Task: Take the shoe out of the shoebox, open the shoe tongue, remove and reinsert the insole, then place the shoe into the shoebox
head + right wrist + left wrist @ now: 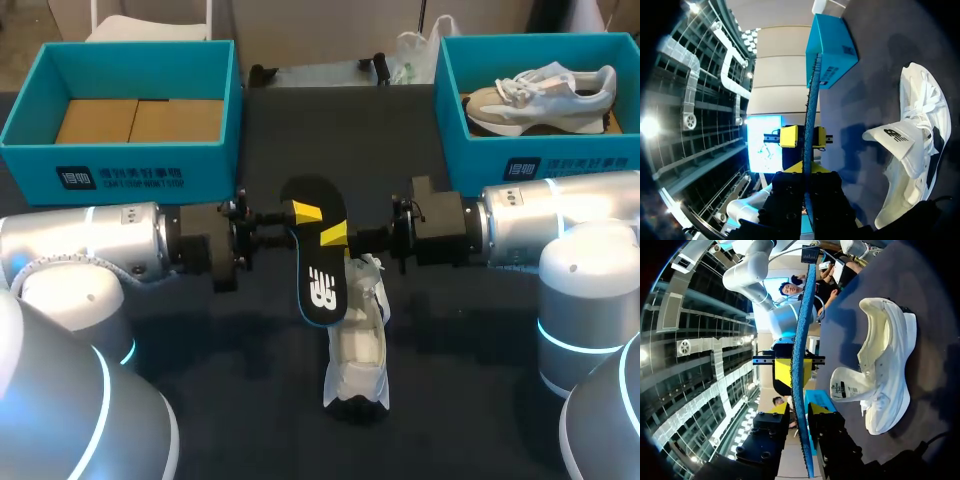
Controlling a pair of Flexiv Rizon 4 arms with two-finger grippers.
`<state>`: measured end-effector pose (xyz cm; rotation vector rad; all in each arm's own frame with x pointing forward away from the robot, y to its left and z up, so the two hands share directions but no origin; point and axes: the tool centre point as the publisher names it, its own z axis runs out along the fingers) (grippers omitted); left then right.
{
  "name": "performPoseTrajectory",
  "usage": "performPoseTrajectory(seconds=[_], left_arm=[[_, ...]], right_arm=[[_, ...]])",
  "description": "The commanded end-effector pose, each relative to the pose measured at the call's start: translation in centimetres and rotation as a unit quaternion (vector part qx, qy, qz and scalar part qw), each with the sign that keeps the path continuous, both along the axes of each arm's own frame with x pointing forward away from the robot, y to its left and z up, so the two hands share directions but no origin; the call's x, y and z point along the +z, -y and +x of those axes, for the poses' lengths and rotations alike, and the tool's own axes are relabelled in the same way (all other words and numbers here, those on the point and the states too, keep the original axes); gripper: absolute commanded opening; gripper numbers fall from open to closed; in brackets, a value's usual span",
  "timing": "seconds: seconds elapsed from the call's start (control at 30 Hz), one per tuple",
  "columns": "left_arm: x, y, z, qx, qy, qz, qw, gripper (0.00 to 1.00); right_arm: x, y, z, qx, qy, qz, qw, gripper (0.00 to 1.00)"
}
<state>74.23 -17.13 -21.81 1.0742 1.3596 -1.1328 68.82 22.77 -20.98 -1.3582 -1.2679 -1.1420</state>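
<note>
Teal shoeboxes: two, the first shoebox (120, 165) ahead of the left gripper (301, 214), the second shoebox (540, 165) ahead of the right gripper (335, 237).

Shoes: two. One white shoe (358, 345) lies on the table (230, 390) under both grippers; one grey-and-white shoe (540, 98) lies in the second shoebox.

Insoles: one black insole (318, 265), clamped between both grippers' fingers.

Grippers: two.

You can pass between the left shoebox (120, 160) and right shoebox (540, 160) — nearer, the insole (322, 275) clamped between left gripper (303, 212) and right gripper (335, 235), shoe (358, 345) beneath, bars the middle.
</note>
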Motion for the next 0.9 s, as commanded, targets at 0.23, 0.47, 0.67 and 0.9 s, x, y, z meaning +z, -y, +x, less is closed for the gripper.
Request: performPoseTrajectory(seconds=[0.23, 0.47, 0.67, 0.9], left_arm=[[0.01, 0.24, 0.30, 0.001, 0.014, 0.003, 1.000, 0.16], [0.11, 0.39, 0.11, 0.002, 0.029, 0.008, 1.000, 0.17], [0.01, 0.60, 0.11, 0.003, 0.032, 0.010, 0.999, 0.00], [0.03, 0.62, 0.14, 0.003, 0.036, 0.011, 0.999, 0.00]], right_arm=[[0.03, -0.14, -0.08, -0.001, 0.000, -0.001, 1.000, 0.00], [0.03, -0.14, -0.08, -0.001, 0.000, -0.001, 1.000, 0.00], [0.03, -0.14, -0.08, -0.001, 0.000, -0.001, 1.000, 0.00], [0.03, -0.14, -0.08, -0.001, 0.000, -0.001, 1.000, 0.07]])
